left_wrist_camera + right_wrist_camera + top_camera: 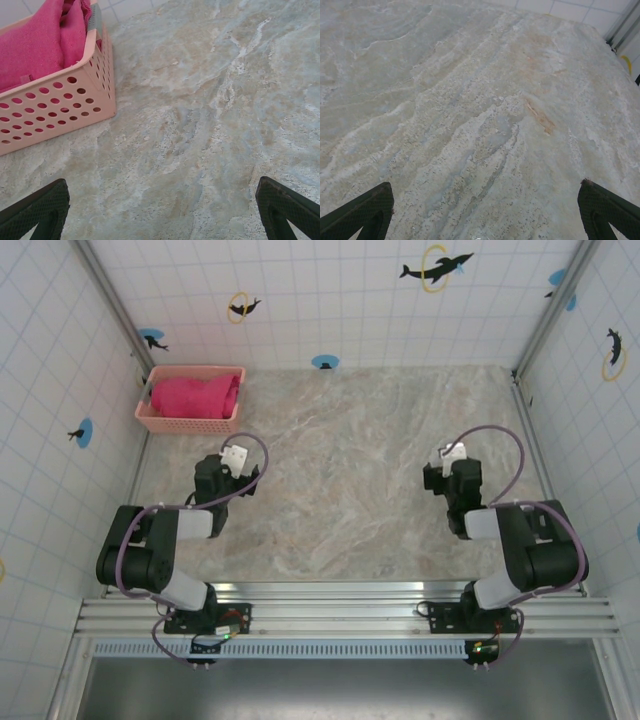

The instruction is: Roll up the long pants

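Both gape wide, gripping nothing: left hand (pixel 161 192), right hand (pixel 482 194) (long pants (pixel 35 47) lie in basket (pixel 55 112)).

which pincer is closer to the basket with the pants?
The left pincer: it sits just short of the pink basket holding the pants; the right pincer is across the table.

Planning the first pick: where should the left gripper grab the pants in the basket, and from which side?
Probably the raised top fold of the long pants, from above: the basket walls close off the sides, and the left gripper is nearest.
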Tool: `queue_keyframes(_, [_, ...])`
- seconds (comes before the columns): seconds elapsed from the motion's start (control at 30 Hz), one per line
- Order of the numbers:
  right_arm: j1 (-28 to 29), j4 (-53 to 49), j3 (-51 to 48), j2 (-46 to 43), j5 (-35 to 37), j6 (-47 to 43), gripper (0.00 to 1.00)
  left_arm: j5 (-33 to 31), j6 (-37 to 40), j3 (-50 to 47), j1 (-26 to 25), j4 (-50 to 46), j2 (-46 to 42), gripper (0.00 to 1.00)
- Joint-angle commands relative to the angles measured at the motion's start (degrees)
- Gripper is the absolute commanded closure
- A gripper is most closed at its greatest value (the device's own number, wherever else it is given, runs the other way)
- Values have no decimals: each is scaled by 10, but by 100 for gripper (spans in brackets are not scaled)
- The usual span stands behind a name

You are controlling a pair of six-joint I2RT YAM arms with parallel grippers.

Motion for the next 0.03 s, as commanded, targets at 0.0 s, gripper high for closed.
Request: queue_keyframes(0.0, [-1, 21, 22, 5, -16, -8, 3, -4, 13, 5, -3, 18, -3, 3])
